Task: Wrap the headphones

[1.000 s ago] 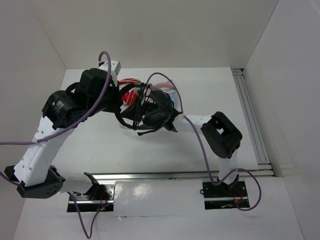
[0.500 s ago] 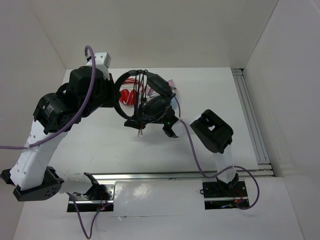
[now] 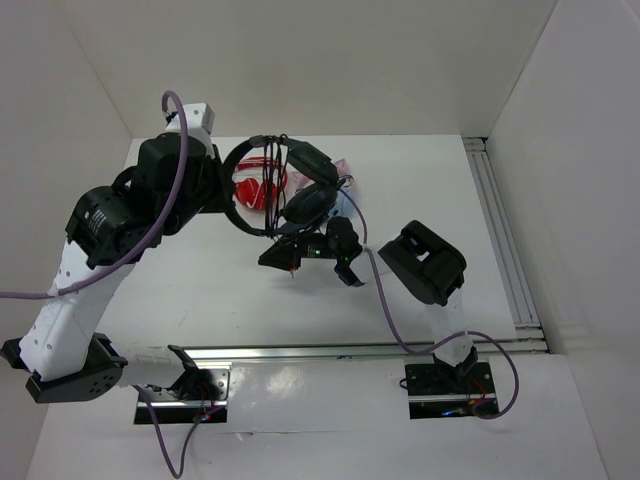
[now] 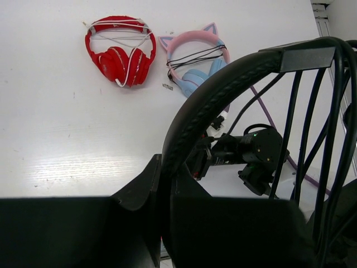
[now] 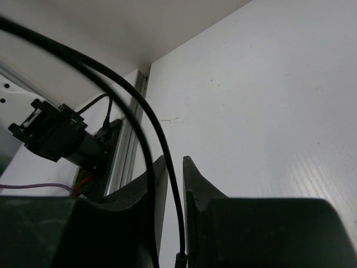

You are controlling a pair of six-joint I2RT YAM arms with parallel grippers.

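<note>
The black headphones (image 3: 305,203) hang in the air over the middle of the table. My left gripper (image 3: 226,192) is shut on their padded headband (image 4: 223,84), which runs up from between my fingers (image 4: 142,184) in the left wrist view. Several turns of the thin black cable (image 4: 290,128) cross the band. My right gripper (image 3: 287,258) sits just below the ear cups. It is closing on a strand of the cable (image 5: 174,195), which passes between its fingertips. A coloured plug tip is visible.
Red-and-white headphones (image 4: 120,50) and pink and light-blue cat-ear headphones (image 4: 195,61) lie on the table at the far side, under the lifted headset. An aluminium rail (image 3: 380,350) runs along the near edge and another (image 3: 505,240) along the right.
My left gripper has lifted the headset a little. My right gripper has pulled back from the ear cups toward the near side, with the cable in it.
</note>
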